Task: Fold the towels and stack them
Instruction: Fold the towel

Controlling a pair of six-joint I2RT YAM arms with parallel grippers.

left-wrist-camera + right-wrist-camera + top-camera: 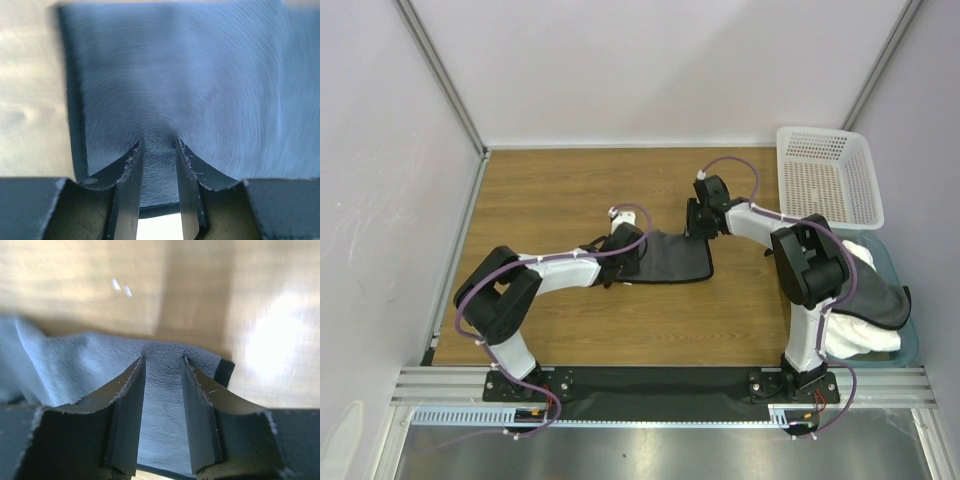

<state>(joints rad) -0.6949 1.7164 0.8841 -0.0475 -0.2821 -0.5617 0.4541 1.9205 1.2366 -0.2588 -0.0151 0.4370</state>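
Top external: left claw (626, 266) and right claw (697, 231), narrowly parted, are over opposite ends of the dark grey towel (670, 258).

A brown wood-grain surface (570, 190) sits in bright, even light, enclosed by plain white panel walls (650, 70) set in slim aluminium corner posts (441, 75); a silver metal rail (445, 383) borders its near edge.
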